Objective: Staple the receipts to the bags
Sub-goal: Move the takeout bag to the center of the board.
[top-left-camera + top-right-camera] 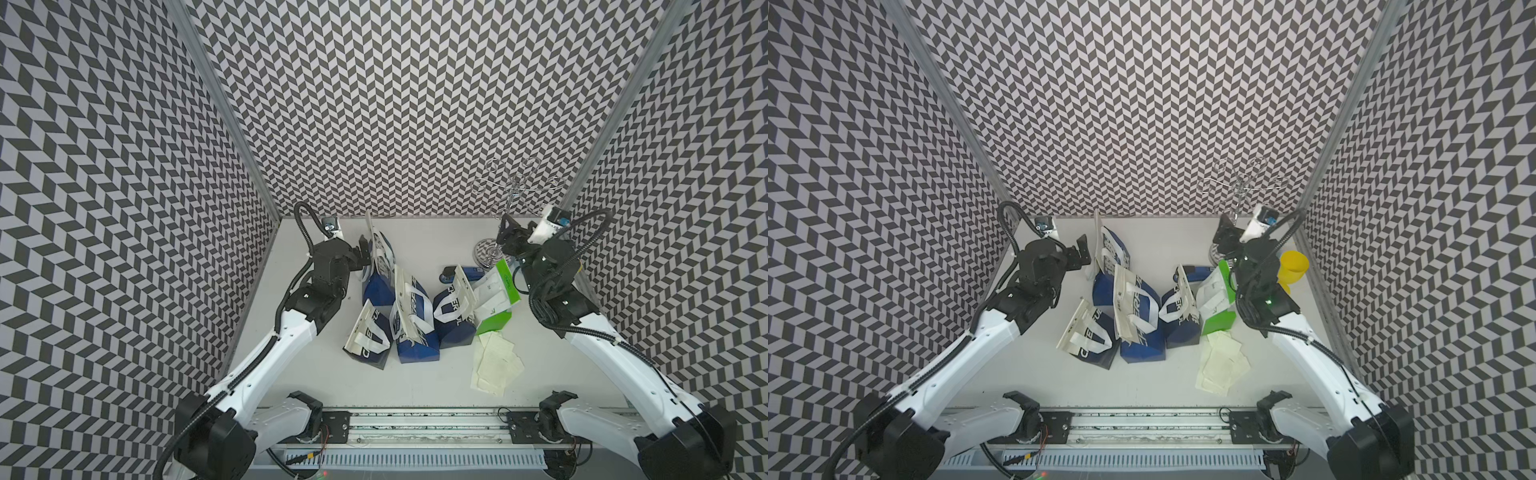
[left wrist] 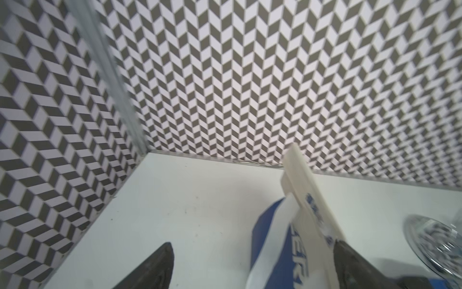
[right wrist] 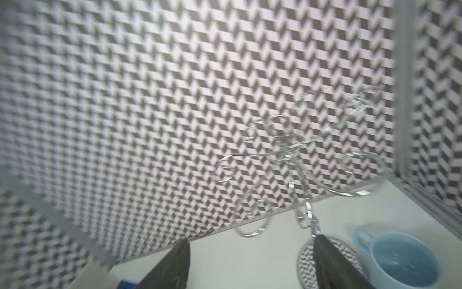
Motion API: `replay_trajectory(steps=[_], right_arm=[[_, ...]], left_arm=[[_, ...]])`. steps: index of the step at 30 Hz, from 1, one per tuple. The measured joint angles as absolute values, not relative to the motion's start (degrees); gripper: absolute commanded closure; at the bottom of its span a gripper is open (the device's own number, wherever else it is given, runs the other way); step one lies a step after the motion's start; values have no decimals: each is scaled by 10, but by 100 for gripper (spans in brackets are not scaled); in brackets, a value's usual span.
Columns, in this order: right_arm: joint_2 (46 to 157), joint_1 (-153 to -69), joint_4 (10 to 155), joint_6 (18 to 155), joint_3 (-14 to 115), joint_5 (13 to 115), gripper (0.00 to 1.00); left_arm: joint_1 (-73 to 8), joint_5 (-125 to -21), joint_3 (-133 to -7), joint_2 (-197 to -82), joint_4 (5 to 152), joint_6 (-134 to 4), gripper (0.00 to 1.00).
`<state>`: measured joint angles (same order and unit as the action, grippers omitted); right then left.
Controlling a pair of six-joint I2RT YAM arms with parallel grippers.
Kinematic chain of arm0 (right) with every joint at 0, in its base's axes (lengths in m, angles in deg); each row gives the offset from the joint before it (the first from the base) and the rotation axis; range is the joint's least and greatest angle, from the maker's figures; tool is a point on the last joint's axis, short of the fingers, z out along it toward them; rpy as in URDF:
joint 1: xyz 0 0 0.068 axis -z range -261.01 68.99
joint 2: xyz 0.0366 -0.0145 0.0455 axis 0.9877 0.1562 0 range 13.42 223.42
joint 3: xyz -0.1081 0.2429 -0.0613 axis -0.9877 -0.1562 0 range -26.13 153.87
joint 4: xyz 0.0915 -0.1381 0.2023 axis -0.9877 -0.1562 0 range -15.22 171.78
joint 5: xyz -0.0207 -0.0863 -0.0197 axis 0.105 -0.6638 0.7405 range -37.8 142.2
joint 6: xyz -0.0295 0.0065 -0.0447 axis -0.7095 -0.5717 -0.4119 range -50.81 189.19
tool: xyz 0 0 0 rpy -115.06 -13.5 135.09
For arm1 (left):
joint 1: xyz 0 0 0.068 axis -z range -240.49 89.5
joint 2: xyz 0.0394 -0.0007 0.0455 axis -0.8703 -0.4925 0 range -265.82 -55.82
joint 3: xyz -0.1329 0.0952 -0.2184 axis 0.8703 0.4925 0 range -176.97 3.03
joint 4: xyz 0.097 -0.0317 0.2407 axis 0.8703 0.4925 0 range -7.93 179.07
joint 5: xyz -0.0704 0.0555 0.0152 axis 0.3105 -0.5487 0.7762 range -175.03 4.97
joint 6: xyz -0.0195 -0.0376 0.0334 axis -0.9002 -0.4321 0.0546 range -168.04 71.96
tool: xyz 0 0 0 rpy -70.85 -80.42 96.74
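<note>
My left gripper (image 2: 252, 242): fingers spread wide, grasping nothing. Betw. them stands the top of a blue bag (image 2: 261, 222) with a cream strip. One finger (image 2: 355, 265) touches that strip and the other is well apart. The strip's print is blurred, so I cannot tell if it is a receipt or the bag's edge.

My right gripper (image 3: 251, 239): fingers also apart, w/ table and part of the rack betw. them. This view is blurred. One finger hides part of the rack (image 3: 300, 162) base, and the mug (image 3: 402, 262) is cut off at the frame edge.

In both top views the bags (image 1: 415, 349) crowd the table's middle, w/ the green bag (image 1: 494, 324) at the right end. Loose receipts (image 1: 496, 363) lie piled just in front of it. The stapler (image 1: 471, 273) is partly hidden behind a bag. In a top view, a yellow cup (image 1: 1293, 268) is partly behind my right arm.
</note>
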<state>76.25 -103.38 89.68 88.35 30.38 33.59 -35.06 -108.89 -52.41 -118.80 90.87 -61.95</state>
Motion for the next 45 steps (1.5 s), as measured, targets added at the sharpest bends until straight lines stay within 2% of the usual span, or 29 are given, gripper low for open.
replay_trajectory(steps=[7,11,15,23,29,32,39,42,45], right_arm=[[761,-1034,772,878,337,428,23],[753,-1034,704,871,315,466,22],[753,-1034,653,867,315,475,21],[754,-1033,629,859,322,450,21],[754,-1033,633,857,328,441,21],[754,-1033,638,857,328,441,21],[746,-1033,639,859,325,441,21],[741,-1033,639,860,322,441,21],[741,-1033,638,861,322,441,21]], left_arm=[[-304,-1013,-589,-1161,982,-600,1],[-244,-986,-693,-1211,1025,-569,0],[-175,-1009,-774,-1279,1098,-561,0],[-115,-1053,-777,-1318,1271,-644,0],[-93,-1030,-748,-1297,1313,-711,2],[-91,-995,-726,-1301,1318,-721,12],[-97,-945,-721,-1344,1323,-716,69],[-113,-944,-740,-1376,1319,-700,87],[-148,-954,-767,-1409,1303,-671,97]])
